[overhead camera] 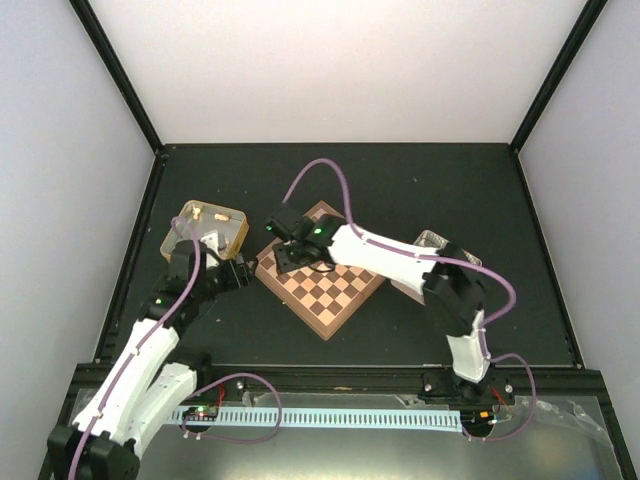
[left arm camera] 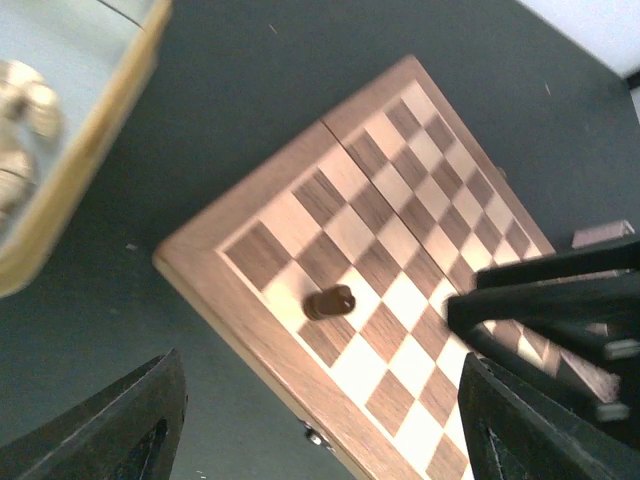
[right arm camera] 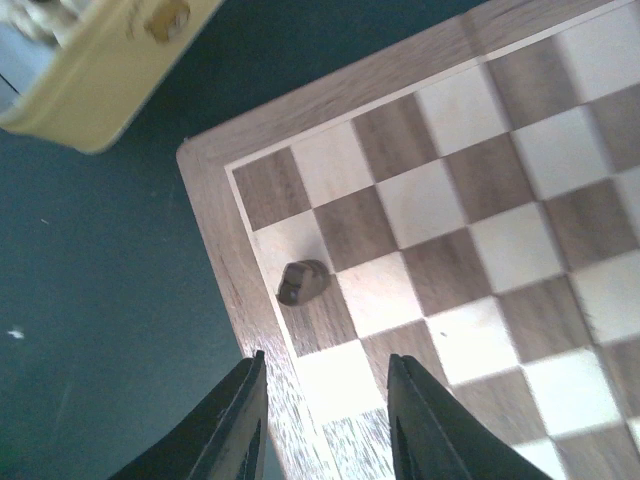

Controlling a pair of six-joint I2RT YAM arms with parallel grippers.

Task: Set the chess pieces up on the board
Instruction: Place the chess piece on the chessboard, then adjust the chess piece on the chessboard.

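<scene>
The chessboard [overhead camera: 340, 295] lies at the table's middle, turned like a diamond. One small dark brown chess piece [right arm camera: 303, 281] rests in the edge column near the board's left corner and stands upright. It also shows in the left wrist view [left arm camera: 330, 300]. My right gripper [right arm camera: 325, 430] is open and empty, hanging just above the board rim close to that piece. My left gripper [left arm camera: 320, 440] is open and empty, off the board's left edge over the dark table. In the top view the right gripper [overhead camera: 290, 255] hides the piece.
A gold tray [overhead camera: 205, 228] holding pale beige pieces [left arm camera: 20, 100] stands just left of the board, beside the left gripper [overhead camera: 245, 272]. A pink tray [overhead camera: 432, 240] sits right of the board, partly behind the right arm. The right arm's fingers [left arm camera: 560, 300] cross the left wrist view.
</scene>
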